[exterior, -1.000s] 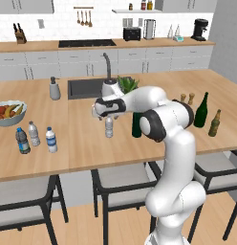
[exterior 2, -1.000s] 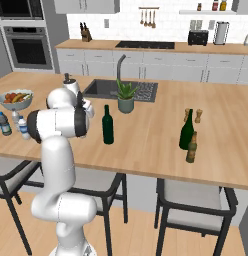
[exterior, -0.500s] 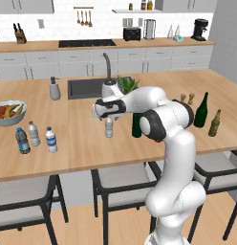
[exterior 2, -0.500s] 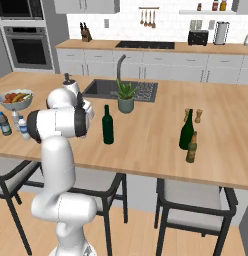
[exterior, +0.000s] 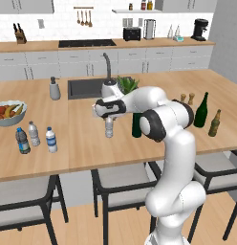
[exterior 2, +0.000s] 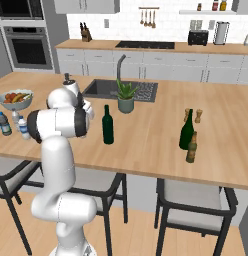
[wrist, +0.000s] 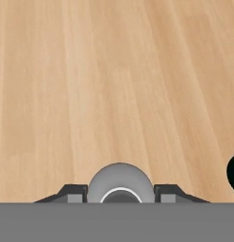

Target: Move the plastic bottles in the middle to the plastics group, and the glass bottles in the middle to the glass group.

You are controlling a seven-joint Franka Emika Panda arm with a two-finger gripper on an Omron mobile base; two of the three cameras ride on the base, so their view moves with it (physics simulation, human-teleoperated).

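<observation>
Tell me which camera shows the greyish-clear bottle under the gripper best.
Left base view: the greyish-clear bottle stands unobstructed, upright below the gripper. Hand view shows just its round top between the fingertips.

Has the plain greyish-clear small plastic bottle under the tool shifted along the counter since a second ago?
No. The plain greyish-clear small plastic bottle stands in the same spot, just left of the very dark green wine bottle.

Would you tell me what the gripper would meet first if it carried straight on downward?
The gripper already straddles the plain clear bottle; pushing on, it would probably press it against the wooden counter.
</observation>
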